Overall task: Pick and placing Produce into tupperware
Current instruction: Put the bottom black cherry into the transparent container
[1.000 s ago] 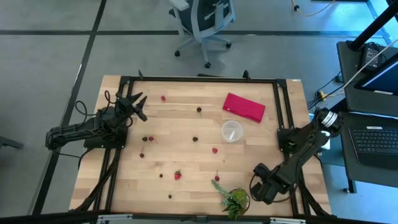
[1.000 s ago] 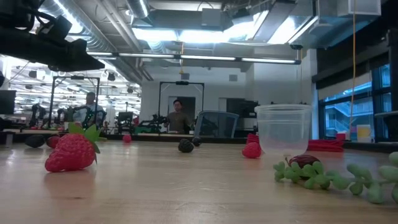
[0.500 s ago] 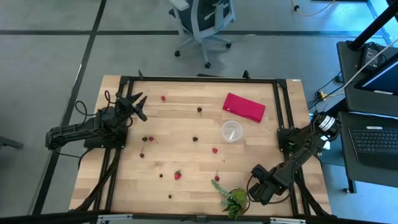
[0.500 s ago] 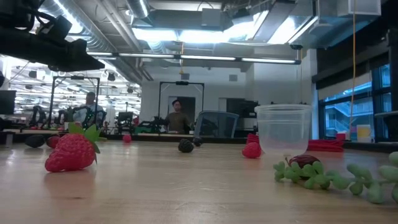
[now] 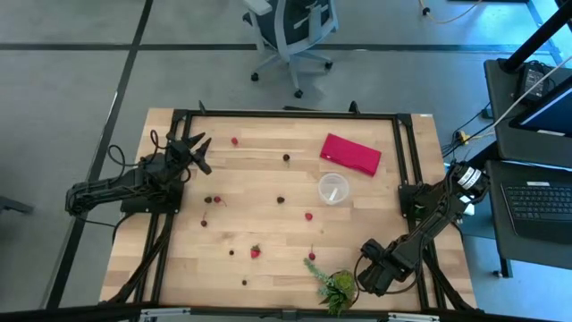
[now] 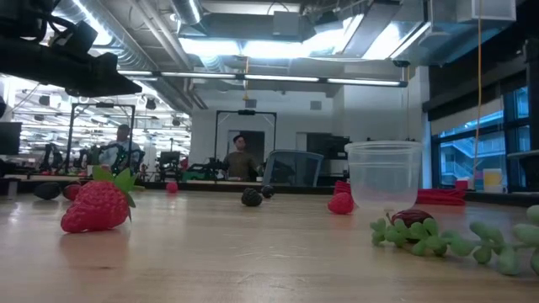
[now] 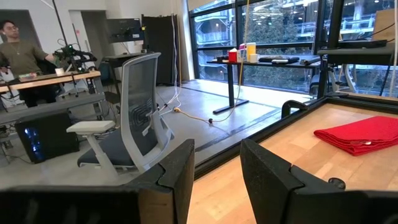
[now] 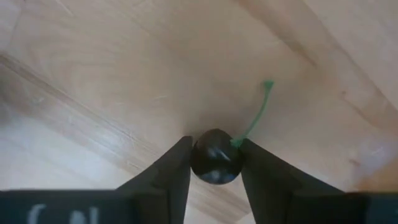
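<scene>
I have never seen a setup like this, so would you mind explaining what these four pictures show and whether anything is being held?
Two dark robot arms work at a wooden table. One camera looks straight down, one sits at table height, and one rides on each wrist. Small red and dark fruits lie scattered around a clear cup, beside a flat red piece and a green plant. The right gripper, at the near right table edge, pinches a dark cherry. The left gripper waits open near the far left.

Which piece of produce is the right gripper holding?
The dark cherry with the green stem, clamped in the right gripper; all other fruits lie loose on the table.
</scene>
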Motion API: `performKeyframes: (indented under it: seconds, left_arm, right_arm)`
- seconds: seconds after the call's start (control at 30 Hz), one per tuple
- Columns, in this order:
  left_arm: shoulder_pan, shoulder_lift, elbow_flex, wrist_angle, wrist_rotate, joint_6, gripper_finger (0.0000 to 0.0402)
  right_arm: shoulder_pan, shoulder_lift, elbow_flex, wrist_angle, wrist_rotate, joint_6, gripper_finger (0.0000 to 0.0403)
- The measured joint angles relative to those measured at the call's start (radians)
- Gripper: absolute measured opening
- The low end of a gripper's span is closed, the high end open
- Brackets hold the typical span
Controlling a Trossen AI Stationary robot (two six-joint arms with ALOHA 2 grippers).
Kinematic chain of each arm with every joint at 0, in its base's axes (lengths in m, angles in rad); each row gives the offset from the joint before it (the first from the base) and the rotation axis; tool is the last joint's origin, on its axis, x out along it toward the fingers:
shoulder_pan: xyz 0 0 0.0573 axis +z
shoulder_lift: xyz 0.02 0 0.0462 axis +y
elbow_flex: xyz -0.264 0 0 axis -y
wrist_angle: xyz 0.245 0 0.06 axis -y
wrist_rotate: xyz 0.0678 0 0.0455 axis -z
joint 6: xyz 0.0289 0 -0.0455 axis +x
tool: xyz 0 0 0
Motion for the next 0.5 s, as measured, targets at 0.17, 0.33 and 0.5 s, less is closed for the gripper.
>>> performKeyframes:
  seconds: [0.17,0.33,0.5]
  left_arm:
    - [0.0,0.0,0.0,0.0,0.0,0.0,0.0124]
    - [0.0,0.0,0.0,0.0,0.0,0.0,0.0124]
    - [0.0,0.0,0.0,0.0,0.0,0.0,0.0124]
  right_arm:
    - [0.0,0.0,0.0,-0.001,0.002,-0.004,0.0113]
    - [-0.003,-0.006,0.0,-0.004,0.031,-0.01,0.0114]
    - [-0.048,-0.057,-0.003,-0.009,0.115,-0.08,0.0119]
